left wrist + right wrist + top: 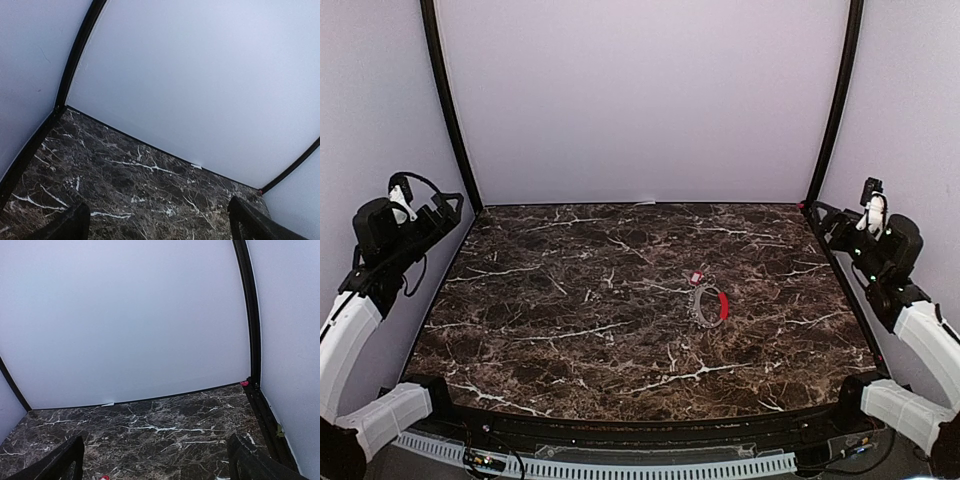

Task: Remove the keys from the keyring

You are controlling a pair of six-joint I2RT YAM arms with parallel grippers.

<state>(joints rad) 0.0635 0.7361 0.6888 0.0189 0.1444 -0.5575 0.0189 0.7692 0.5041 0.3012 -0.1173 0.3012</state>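
The keyring, a thin silvery wire ring with a curved red sleeve on its right side, lies flat on the dark marble table, right of centre. The tiny key with a red head lies at the ring's far edge, touching it. My left gripper is raised at the far left edge, open and empty, far from the ring. My right gripper is raised at the far right edge, open and empty. In the right wrist view a small red bit shows at the bottom edge; I cannot tell which piece it is.
White walls enclose the table on three sides, with black frame posts at the back corners. A small red mark sits at the back right corner. A cable chain runs along the near edge between the arm bases.
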